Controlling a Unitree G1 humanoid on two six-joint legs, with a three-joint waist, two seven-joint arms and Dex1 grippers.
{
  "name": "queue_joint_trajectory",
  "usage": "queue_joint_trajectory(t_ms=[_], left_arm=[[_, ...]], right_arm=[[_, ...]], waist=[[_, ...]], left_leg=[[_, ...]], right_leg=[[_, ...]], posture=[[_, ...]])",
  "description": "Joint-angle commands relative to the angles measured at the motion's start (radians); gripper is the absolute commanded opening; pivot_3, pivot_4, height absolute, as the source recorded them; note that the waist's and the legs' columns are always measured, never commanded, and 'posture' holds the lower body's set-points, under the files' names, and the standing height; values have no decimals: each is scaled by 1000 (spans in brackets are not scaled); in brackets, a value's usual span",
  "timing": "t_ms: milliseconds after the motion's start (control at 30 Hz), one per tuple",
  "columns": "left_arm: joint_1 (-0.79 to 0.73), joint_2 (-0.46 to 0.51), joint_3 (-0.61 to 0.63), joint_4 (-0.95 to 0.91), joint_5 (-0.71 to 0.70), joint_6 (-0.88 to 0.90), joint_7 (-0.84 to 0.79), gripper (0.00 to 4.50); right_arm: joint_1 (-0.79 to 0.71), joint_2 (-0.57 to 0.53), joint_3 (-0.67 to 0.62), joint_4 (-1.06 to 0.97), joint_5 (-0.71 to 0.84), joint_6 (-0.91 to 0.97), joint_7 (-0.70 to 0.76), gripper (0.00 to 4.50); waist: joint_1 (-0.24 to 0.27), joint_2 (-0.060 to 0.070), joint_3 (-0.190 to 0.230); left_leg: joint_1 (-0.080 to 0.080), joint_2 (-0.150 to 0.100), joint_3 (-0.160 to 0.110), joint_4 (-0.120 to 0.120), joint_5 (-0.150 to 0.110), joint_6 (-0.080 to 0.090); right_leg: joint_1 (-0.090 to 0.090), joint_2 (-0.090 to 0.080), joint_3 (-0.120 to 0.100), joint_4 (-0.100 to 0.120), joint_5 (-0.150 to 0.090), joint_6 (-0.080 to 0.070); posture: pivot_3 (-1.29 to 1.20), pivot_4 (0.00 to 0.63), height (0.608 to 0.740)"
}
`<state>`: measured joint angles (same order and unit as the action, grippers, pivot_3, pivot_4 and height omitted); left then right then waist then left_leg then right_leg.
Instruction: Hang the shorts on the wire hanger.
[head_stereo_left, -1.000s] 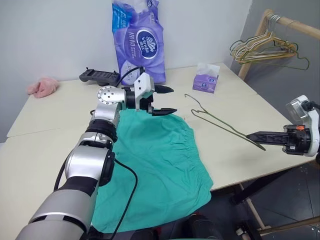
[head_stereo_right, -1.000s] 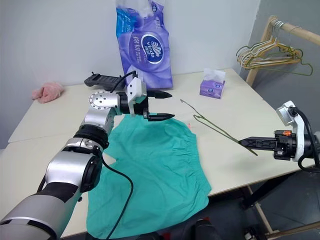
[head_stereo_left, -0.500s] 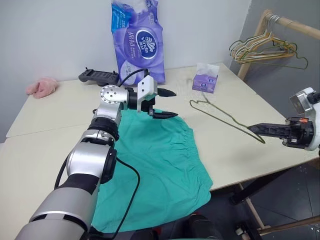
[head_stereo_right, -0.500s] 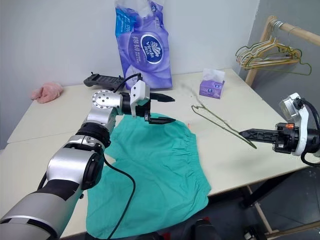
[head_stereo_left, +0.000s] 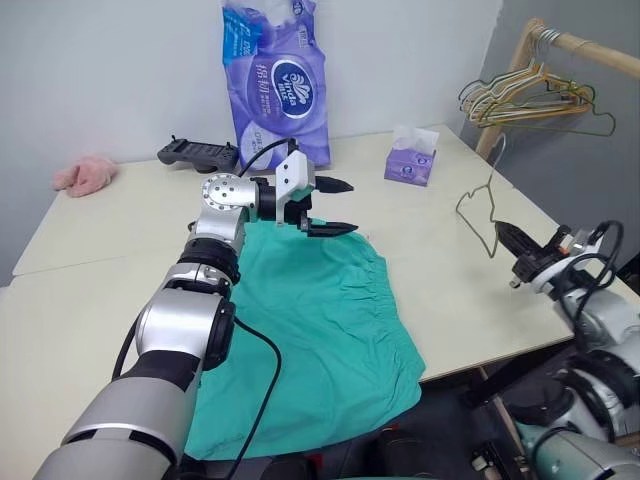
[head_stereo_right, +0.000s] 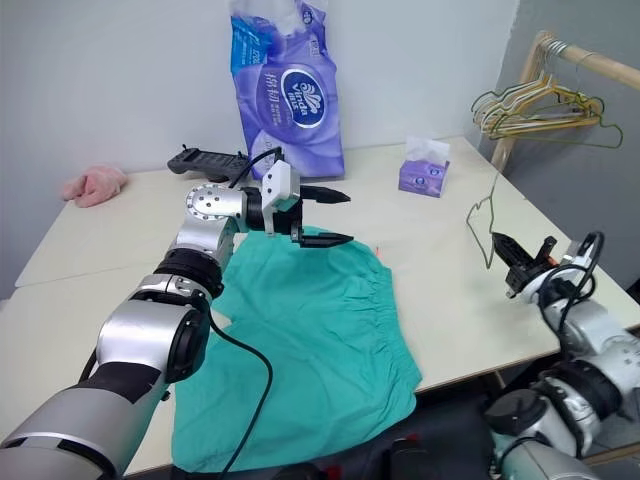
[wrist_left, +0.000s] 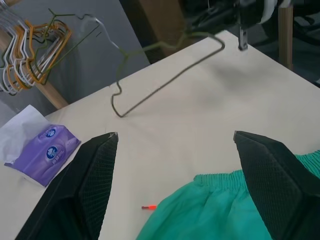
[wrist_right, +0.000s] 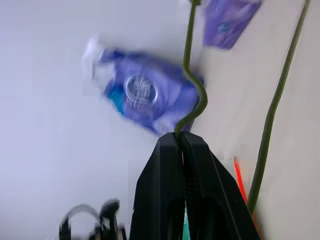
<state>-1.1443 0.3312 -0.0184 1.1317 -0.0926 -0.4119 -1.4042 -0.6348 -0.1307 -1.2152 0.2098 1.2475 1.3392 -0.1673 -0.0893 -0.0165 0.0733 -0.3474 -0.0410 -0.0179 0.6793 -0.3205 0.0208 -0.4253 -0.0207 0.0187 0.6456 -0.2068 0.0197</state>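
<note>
The teal shorts (head_stereo_left: 310, 330) lie flat on the table, waistband toward the right, one leg hanging over the near edge. My left gripper (head_stereo_left: 350, 207) hovers open just over the far end of the waistband (wrist_left: 220, 210), its fingers (wrist_left: 95, 170) wide apart and empty. At the table's right edge my right gripper (head_stereo_left: 503, 234) is shut on the thin dark wire hanger (head_stereo_left: 478, 208). The hanger stands lifted off the table, rising from the fingertips (wrist_right: 172, 150), with its wire (wrist_right: 192, 85) running between them. The hanger (wrist_left: 165, 75) also shows beyond the waistband in the left wrist view.
A tall purple tissue pack (head_stereo_left: 278, 80), a black controller (head_stereo_left: 198, 153) and a small purple tissue box (head_stereo_left: 410, 160) stand at the back of the table. A pink cloth (head_stereo_left: 85, 172) lies far left. Several pale hangers (head_stereo_left: 530, 100) hang on a wooden rack at the right.
My right arm has rolled and swung in toward the table's right edge. The hanger, which lay low over the table, now stands upright in its grip. The left arm has kept still.
</note>
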Motion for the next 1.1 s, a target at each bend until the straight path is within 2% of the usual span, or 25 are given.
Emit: queue_joint_trajectory(t_ms=[33,133,300,433,533,633,833,1000,1100], left_arm=[[-1,-3,22,-61,-28,14,18,3947],[5,-5,27,-79,-33,26,24,3947],[25,-6,29,-124,-45,48,33,3947],[43,-7,28,-149,-47,56,37,3947],[43,-10,27,-155,-47,62,40,3947],[37,-13,27,-156,-47,65,44,3947],[45,-20,27,-165,-49,65,51,3947],[54,-26,28,-180,-50,72,59,3947],[57,-29,29,-188,-51,77,67,3947]], right_arm=[[10,68,10,-75,116,-138,-136,14],[32,108,46,-96,177,-243,-212,14],[109,110,127,-122,107,-433,-307,14],[212,68,245,-171,61,-429,-348,14],[291,-25,357,-196,8,-357,-348,14],[346,-176,472,-210,-78,-276,-326,14],[364,-567,776,-218,-338,-179,-106,14],[289,-734,963,-157,-476,-161,108,14],[251,-760,1011,-106,-514,-142,212,14]], waist=[[-1,0,0],[-2,0,0],[-5,1,-1],[-9,1,-1],[-11,1,-1],[-11,1,-1],[-17,1,0],[-23,0,0],[-25,0,0]], left_leg=[[0,0,0,0,0,0],[0,0,0,0,0,0],[0,0,0,0,0,0],[0,0,0,0,0,0],[0,0,2,0,0,0],[0,-1,3,0,0,0],[0,0,5,1,0,1],[1,0,5,0,0,1],[1,1,6,0,0,1]], right_leg=[[0,0,0,0,0,0],[0,0,0,0,1,1],[1,0,0,-1,1,2],[1,0,0,-1,0,2],[1,0,2,-1,0,3],[3,1,2,-2,-2,7],[4,3,5,-3,-3,7],[4,10,6,-5,-3,7],[4,10,7,-5,-3,7]], posture=[[-160,45,740],[-158,44,740],[-152,42,740],[-160,41,740],[-165,41,740],[-170,40,740],[-176,40,740],[-177,41,740],[-168,41,740]])
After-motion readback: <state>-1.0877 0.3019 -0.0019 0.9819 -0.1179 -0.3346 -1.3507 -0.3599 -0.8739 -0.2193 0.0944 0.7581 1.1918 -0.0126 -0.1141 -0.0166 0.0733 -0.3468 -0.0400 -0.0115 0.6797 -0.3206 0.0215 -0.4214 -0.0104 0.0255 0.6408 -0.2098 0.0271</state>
